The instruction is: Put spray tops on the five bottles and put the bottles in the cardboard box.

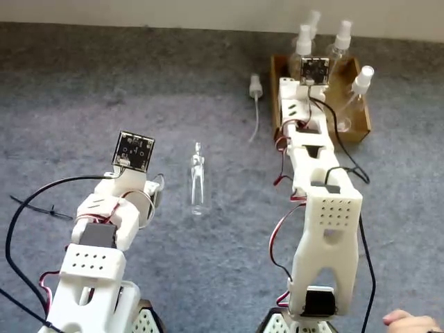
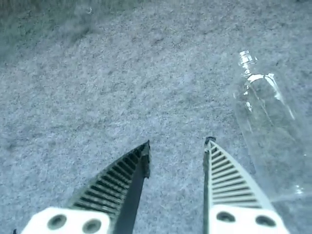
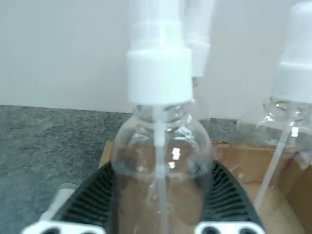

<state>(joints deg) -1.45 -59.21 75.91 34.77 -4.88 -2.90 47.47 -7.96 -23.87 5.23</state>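
So the whole surface is a fuzzy grey carpet (image 1: 83, 90) with a felt-like nap. The cardboard box (image 1: 363, 125) sits in the upper right of the high view. It's plain brown and shallow, and four white spray tops poke up from the clear bottles in it. The right gripper (image 3: 163, 170) is at the box and clamped around one of them. The held bottle (image 3: 161, 146) is round-shouldered and see-through. Its white cylindrical cap (image 3: 159, 73) sits above the fingers, and a thin dip tube runs down inside. The black ribbed fingers (image 3: 92, 200) hug both sides of the body. I can't tell if its base touches the box floor. A neighbour bottle (image 3: 287, 122) with the same kind of white top stands just beside it.

The uncapped bottle (image 1: 198, 184) lies flat on the carpet around the middle of the high view, neck toward the top of the frame and well apart from the box. The loose spray top (image 1: 255, 86) lies higher up, just left of the box, with its skinny tube trailing toward the bottom of the frame.

The left gripper (image 2: 176, 151) hangs over bare carpet. Its ribbed, wedge-shaped fingers are spread with nothing between them. The uncapped bottle lies just beside one finger, outside the gap, with its threaded neck pointing away from the wrist.
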